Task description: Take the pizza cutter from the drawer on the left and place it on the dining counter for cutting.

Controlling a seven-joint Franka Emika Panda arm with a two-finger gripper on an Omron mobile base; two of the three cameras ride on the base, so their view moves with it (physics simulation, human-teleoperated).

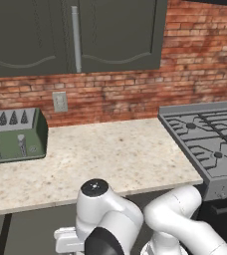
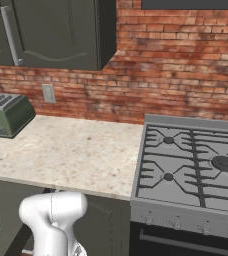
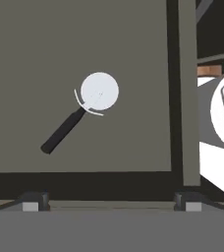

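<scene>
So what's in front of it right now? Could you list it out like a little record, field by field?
Setting: kitchen worktop with brick wall behind
On worktop: green toaster at the left
Beside worktop: gas stove on the right
Drawer: open, seen from above
In drawer: pizza cutter, lying flat, round blade and black handle
Gripper: open, above the drawer, holding nothing

Pizza cutter (image 3: 82, 111) lies flat in the drawer (image 3: 133, 59) — pincer (image 3: 111, 202) spread wide.
</scene>
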